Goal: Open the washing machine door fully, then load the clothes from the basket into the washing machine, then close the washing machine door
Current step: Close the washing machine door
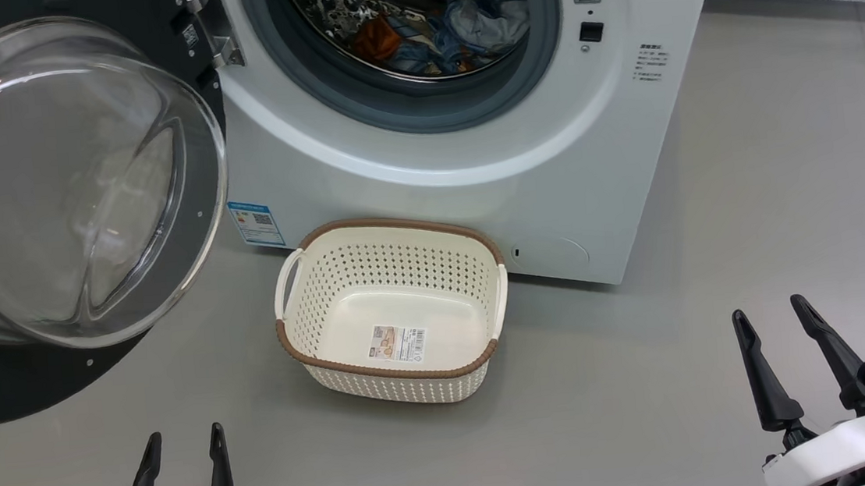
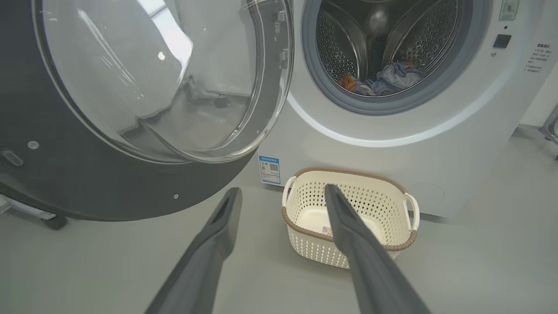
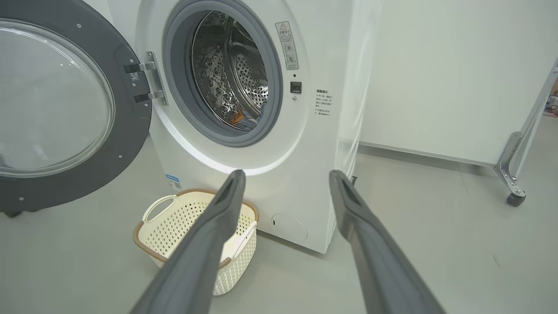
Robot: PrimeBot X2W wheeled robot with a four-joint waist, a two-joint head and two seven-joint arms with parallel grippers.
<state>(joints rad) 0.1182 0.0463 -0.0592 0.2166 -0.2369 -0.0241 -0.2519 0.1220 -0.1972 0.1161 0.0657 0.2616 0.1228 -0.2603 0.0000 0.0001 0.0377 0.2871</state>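
The door [image 1: 75,188] is hanging wide open, glass bulging outward, the left gripper [image 1: 185,431] is hovering spread and empty, the basket [image 1: 398,391] is sitting mouth-up (long axis running along the machine [image 1: 433,164]), the clothes [image 1: 453,30] are lying in the drum [image 1: 326,9], and the right gripper [image 1: 768,306] is gaping empty.

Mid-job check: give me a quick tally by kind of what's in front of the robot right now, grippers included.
washing machine: 1
washing machine door, swung open: 1
basket, no clothes in it: 1
clothes, one bundle in the drum: 1
grippers, both open: 2 (left gripper, right gripper)
Total: 6
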